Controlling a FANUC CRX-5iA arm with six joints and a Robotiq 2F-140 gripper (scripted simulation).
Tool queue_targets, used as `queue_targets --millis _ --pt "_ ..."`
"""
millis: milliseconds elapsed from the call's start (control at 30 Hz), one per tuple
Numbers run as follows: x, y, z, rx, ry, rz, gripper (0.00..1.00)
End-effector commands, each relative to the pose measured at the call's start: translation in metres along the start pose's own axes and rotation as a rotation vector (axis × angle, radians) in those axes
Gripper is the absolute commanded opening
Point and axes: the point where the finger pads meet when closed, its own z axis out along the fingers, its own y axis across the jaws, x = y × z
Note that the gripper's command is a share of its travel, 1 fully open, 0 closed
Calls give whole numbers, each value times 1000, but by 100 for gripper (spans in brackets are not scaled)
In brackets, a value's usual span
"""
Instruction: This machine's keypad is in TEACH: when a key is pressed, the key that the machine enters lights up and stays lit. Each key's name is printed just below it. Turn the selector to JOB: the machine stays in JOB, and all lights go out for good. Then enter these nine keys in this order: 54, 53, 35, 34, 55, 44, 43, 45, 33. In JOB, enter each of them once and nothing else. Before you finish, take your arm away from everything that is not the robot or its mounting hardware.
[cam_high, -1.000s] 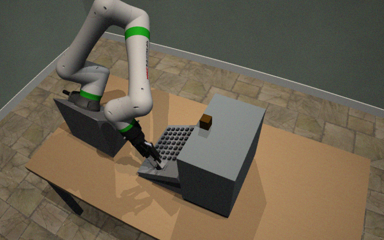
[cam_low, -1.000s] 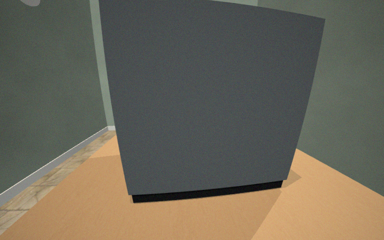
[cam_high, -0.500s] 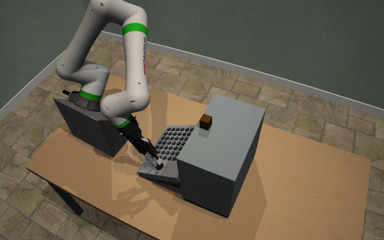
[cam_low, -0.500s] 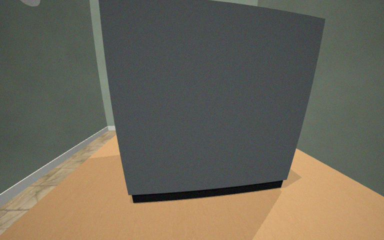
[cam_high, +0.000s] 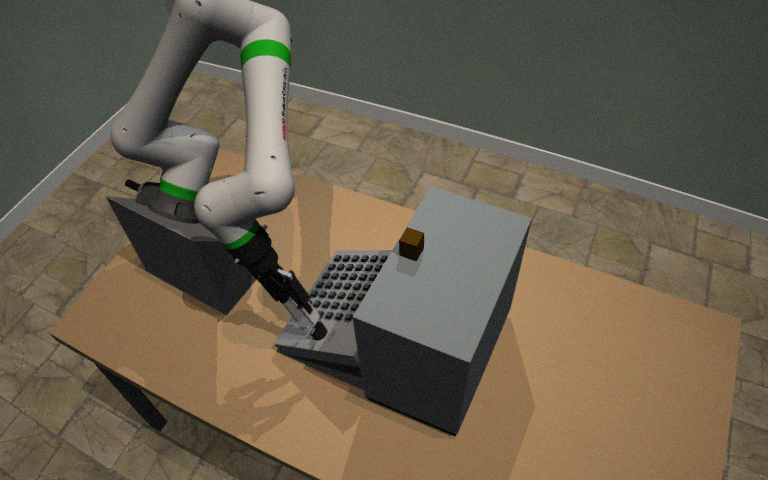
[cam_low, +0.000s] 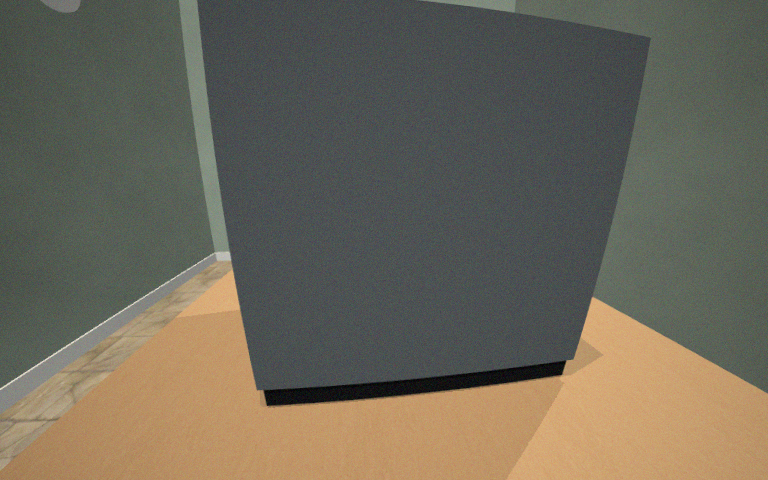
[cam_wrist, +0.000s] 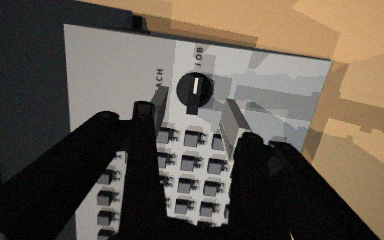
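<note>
Though cabinet (cam_high: 441, 271) (cam_low: 419, 198) looks heavy, sloping keypad (cam_high: 339, 352) (cam_wrist: 120, 65) beside it on worktop (cam_high: 623, 362) (cam_low: 169, 384) needs only fingertip taps; jaws (cam_high: 314, 318) part-open, empty, near selector (cam_high: 318, 330) (cam_wrist: 186, 91), probably stiffish, best gripped across bar.

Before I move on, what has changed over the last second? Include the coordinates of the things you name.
The gripper (cam_high: 312, 318) (cam_wrist: 194, 107) has drawn up and back toward the robot's pedestal (cam_high: 186, 266), leaving the selector (cam_high: 319, 331) (cam_wrist: 188, 92) more exposed in the top view. Nothing is now held. The cabinet (cam_high: 447, 271) (cam_low: 407, 198) and brown block (cam_high: 411, 243) stayed put.
</note>
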Motion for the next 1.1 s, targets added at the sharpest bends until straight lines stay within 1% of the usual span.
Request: queue_targets --millis 0,33,67,1067 --pt "0 0 -1 1 0 0 33" --pt "0 0 -1 1 0 0 33" --pt "0 0 -1 1 0 0 0" --pt "0 0 -1 1 0 0 0"
